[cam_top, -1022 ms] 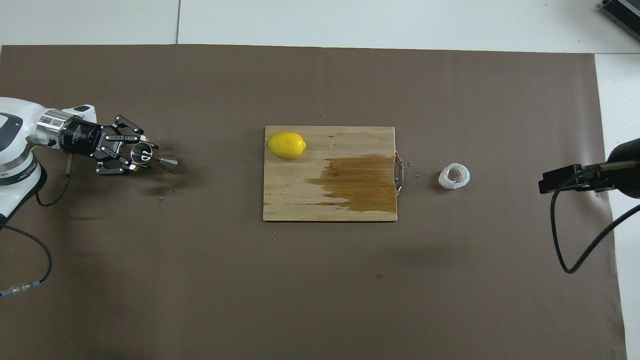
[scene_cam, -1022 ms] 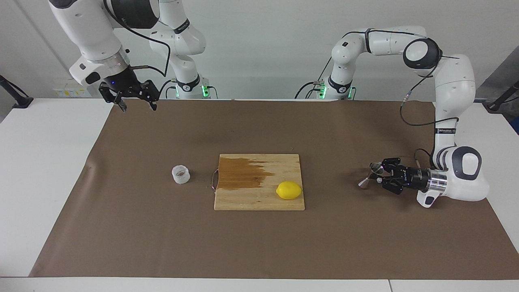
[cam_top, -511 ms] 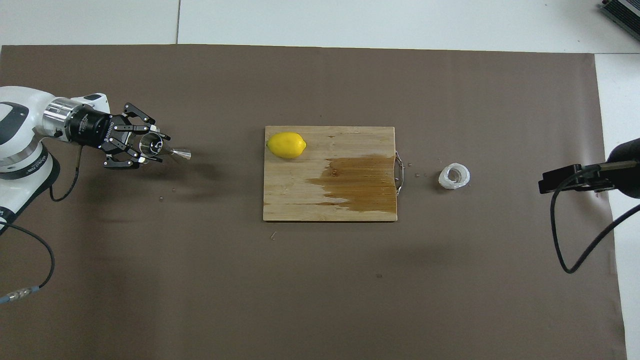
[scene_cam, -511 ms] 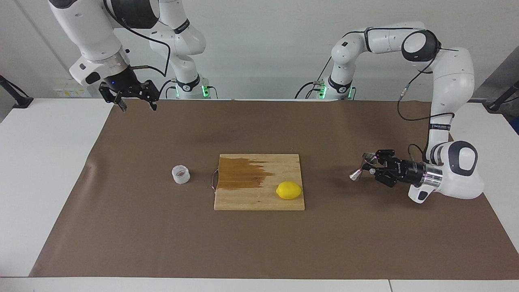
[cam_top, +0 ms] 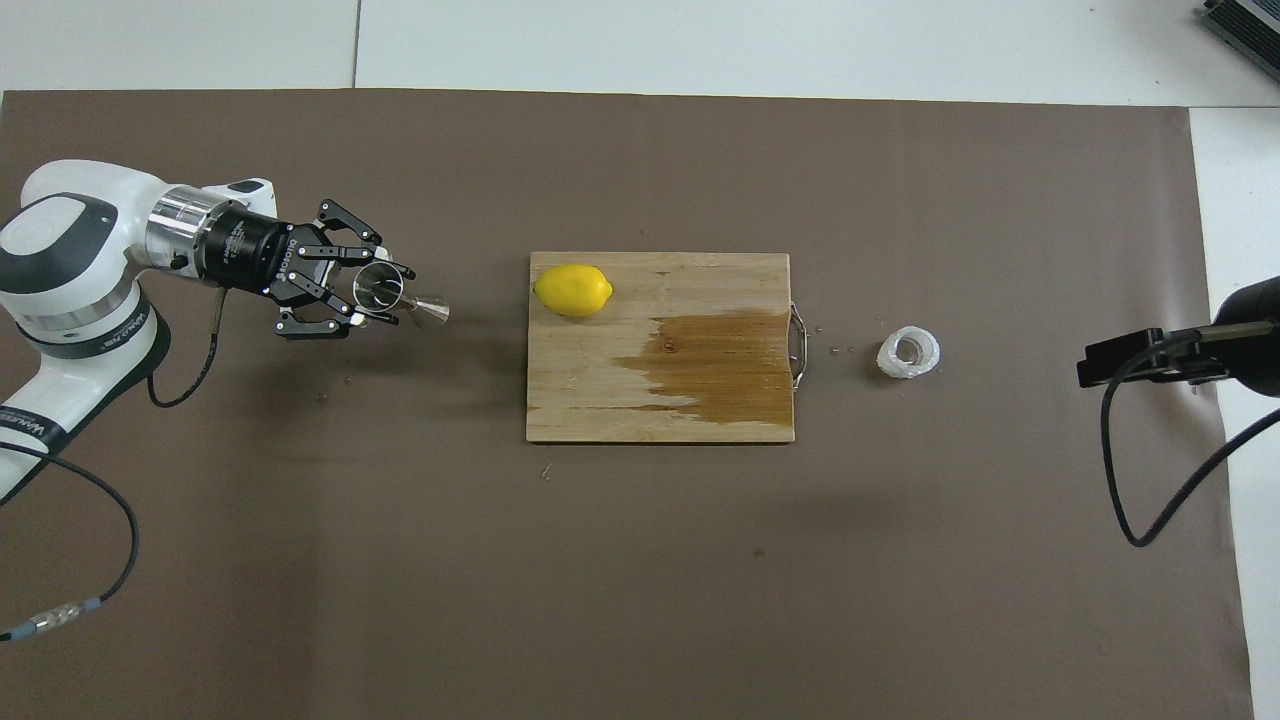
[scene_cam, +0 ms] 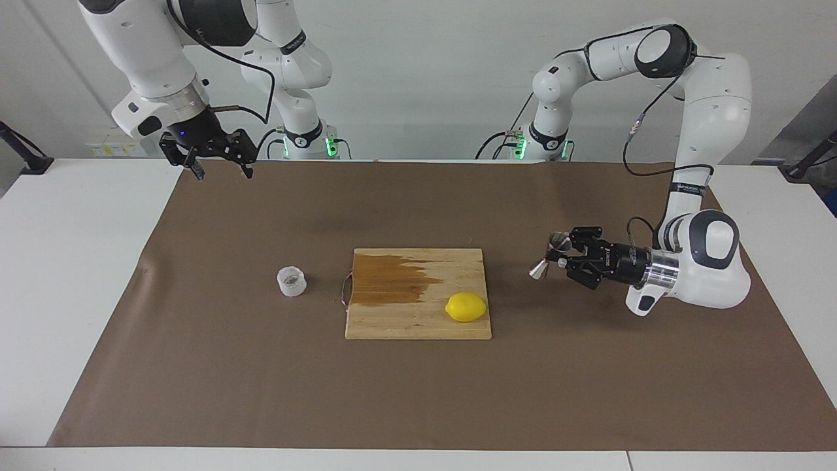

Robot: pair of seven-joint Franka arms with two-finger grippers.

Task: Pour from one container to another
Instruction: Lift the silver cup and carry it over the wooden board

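We see the left claw [scene_cam: 563,255] at mid-right of the facing view, pinching the silver jigger [scene_cam: 549,256] at its waist, w/ the jigger tilted and held up over the brown paper [scene_cam: 588,379], just beside the cutting board [scene_cam: 418,324] on the left arm's end. In the overhead view the same claw [cam_top: 392,300] sits at mid-left, jigger [cam_top: 400,300] mouth toward the camera.

The right claw [scene_cam: 219,160] hangs at upper left of the facing view, spread wide, nothing in it, over the paper's edge by its own base; that arm waits. In the overhead view we make out only part of it at the right edge.

The white plastic cup [scene_cam: 291,281] stands upright on the paper, left of centre in the facing view, just beside the board's handle end; in the overhead view the cup [cam_top: 908,352] is right of centre. A lemon [scene_cam: 465,307] lies on the board, apart from the wet dark stain [scene_cam: 389,280]. The white surface [scene_cam: 78,275] shows around the paper.
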